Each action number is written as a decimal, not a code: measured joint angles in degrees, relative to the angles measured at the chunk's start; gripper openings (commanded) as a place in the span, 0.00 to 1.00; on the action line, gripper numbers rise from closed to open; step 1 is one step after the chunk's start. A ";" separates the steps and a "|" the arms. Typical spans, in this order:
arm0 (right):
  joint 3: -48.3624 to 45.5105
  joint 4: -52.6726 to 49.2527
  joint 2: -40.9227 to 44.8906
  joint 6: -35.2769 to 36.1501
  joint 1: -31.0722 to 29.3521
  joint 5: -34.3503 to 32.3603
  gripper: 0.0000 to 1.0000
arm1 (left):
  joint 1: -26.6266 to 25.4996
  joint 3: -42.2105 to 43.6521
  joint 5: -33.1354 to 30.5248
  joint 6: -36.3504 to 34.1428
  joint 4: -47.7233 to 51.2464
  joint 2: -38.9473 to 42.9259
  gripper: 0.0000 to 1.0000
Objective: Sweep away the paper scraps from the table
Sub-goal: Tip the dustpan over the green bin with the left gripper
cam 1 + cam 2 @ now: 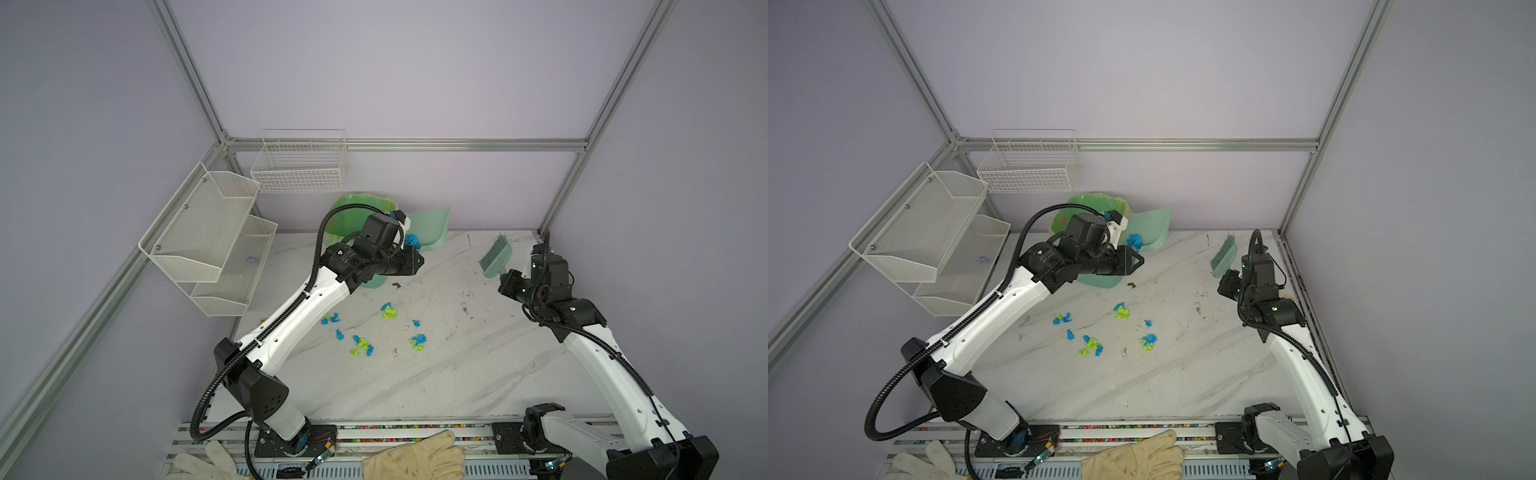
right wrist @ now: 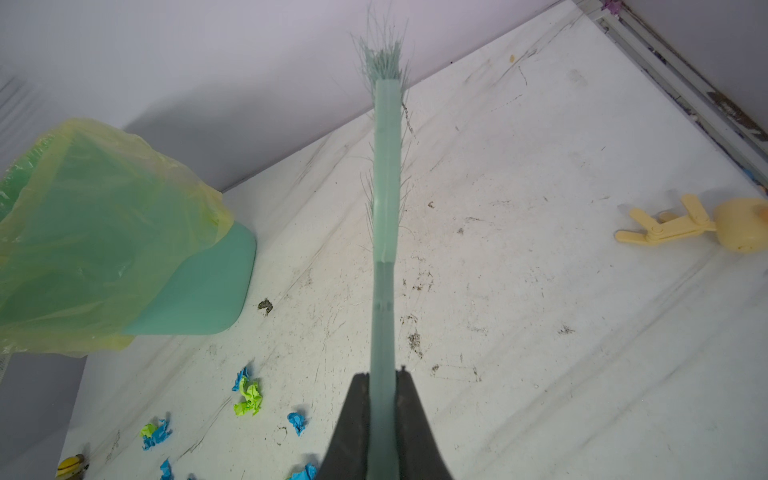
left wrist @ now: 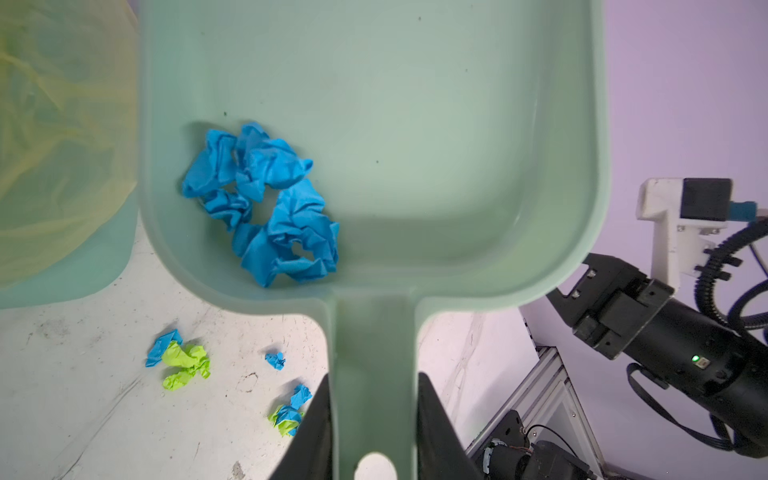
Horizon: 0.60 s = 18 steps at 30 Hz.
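Observation:
Several blue and lime-green paper scraps [image 1: 365, 345] [image 1: 1096, 345] lie scattered mid-table [image 1: 457, 374]. My left gripper [image 3: 374, 382] is shut on the handle of a mint-green dustpan [image 3: 415, 124] [image 1: 432, 228], held up beside the green bin [image 1: 353, 208] [image 2: 104, 232]. A clump of blue scraps [image 3: 266, 199] [image 1: 1135, 240] rests in the pan. My right gripper [image 2: 382, 378] is shut on the handle of a mint brush [image 2: 386, 166] [image 1: 494, 257], raised at the back right.
The bin is lined with a yellowish bag [image 3: 62, 124]. A dark speck [image 2: 265, 306] lies beside it. A yellow toy figure [image 2: 706, 226] lies near the right rail. Mesh shelves [image 1: 208, 232] and a wire basket [image 1: 299, 166] hang at the back left. Work gloves [image 1: 415, 457] lie on the front rail.

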<state>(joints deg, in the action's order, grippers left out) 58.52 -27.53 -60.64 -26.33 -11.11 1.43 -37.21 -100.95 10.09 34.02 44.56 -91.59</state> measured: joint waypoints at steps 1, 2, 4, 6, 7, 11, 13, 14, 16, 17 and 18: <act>-0.07 0.09 0.00 0.00 -0.02 0.07 0.00 | 0.31 0.00 0.46 0.11 -0.33 0.11 0.00; -0.20 0.31 0.00 -0.02 0.00 0.17 0.00 | 0.76 0.00 1.11 0.48 -0.59 0.20 0.00; -0.35 0.39 0.00 -0.02 0.00 0.55 0.00 | 1.77 0.00 2.32 1.27 -1.03 0.39 0.00; -0.42 0.66 0.00 -0.02 0.00 0.94 0.00 | 3.19 0.00 3.76 2.38 -1.99 0.76 0.00; -0.42 0.79 0.00 -0.02 0.00 1.01 0.00 | 3.91 0.00 4.37 2.80 -2.49 1.01 0.00; -0.42 1.16 -0.02 -0.02 0.00 1.25 0.00 | 7.61 0.22 6.82 4.94 -5.16 3.48 0.00; -0.42 1.18 -0.02 -0.04 0.00 1.29 0.00 | 9.42 0.42 7.85 5.90 -6.43 5.01 0.00; -0.42 1.20 -0.02 -0.04 -0.02 1.36 0.00 | 10.27 0.81 8.33 6.51 -7.21 5.79 0.00; -0.42 1.22 -0.04 -0.09 0.00 1.46 0.00 | 12.15 2.67 9.66 8.09 -9.22 7.58 0.00; -0.42 1.22 -0.04 -0.13 0.00 1.55 0.00 | 13.09 4.00 10.54 9.07 -10.34 8.48 0.00; -0.42 1.25 -0.04 -0.17 0.00 1.66 0.00 | 14.19 5.57 11.67 10.16 -11.65 9.31 0.00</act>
<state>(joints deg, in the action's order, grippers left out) 58.11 -26.28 -60.69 -26.50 -11.11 3.09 -23.03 -95.37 21.76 44.18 32.91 -82.28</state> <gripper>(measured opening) 0.120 0.249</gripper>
